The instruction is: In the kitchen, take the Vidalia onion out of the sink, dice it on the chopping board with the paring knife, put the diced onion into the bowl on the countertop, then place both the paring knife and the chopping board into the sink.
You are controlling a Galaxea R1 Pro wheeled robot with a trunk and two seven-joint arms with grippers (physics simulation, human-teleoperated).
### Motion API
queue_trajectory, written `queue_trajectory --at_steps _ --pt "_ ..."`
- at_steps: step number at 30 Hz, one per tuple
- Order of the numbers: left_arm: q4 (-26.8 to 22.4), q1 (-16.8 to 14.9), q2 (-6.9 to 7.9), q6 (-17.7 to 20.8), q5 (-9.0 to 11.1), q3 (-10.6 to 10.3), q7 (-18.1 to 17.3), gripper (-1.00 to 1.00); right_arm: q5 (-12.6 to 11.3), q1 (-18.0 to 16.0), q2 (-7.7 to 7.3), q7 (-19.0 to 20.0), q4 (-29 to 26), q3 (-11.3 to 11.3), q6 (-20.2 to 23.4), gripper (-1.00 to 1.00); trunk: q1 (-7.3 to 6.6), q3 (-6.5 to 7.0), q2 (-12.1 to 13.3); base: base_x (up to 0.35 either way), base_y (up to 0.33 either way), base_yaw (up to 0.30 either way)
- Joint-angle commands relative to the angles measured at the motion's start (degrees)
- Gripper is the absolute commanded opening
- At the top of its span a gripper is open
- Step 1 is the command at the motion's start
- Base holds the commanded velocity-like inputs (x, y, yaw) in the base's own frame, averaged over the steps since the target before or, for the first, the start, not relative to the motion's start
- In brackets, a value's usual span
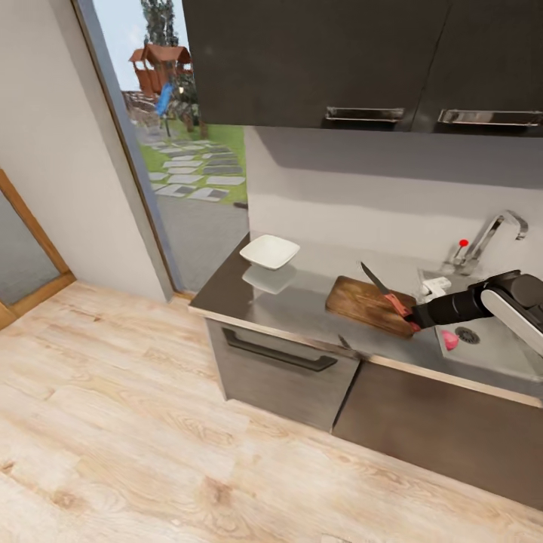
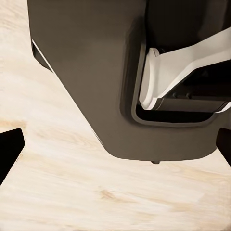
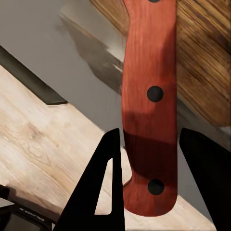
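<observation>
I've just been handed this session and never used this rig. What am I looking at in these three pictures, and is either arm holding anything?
It is a simulated wheeled robot with two arms. The wide picture is from its head camera, over a kitchen countertop. On it sit a white bowl and a chopping board, with the sink further right; a small pink thing lies in the basin.

The right gripper reaches in at the board's end. Its wrist camera shows the paring knife, reddish handle between the two dark fingers, which look closed on it.

The left wrist camera looks at wooden floor and the robot's own body; its fingertips sit wide apart, holding nothing.
</observation>
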Motion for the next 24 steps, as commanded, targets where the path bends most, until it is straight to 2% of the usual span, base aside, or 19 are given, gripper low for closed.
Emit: queue_trajectory --at_steps 1,21,24 --pt "-0.12 0.04 0.01 -0.06 0.27 -0.01 0.02 1.0 0.54 -0.13 -0.02 0.63 0.01 0.14 0.03 -1.0 0.04 -0.1 -0.11 0.0 0.0 -0.275" --pt "-0.12 0.04 0.0 -0.06 0.27 0.07 0.03 1.0 0.54 -0.09 -0.01 0.63 0.01 0.17 0.03 -1.0 0.04 -0.1 -0.11 0.0 0.0 -0.297" --pt "-0.12 0.04 -0.01 -0.02 0.27 0.07 0.01 1.0 0.54 -0.09 0.0 0.63 0.01 0.13 0.03 -1.0 0.04 -0.1 -0.11 0.0 0.0 -0.158"
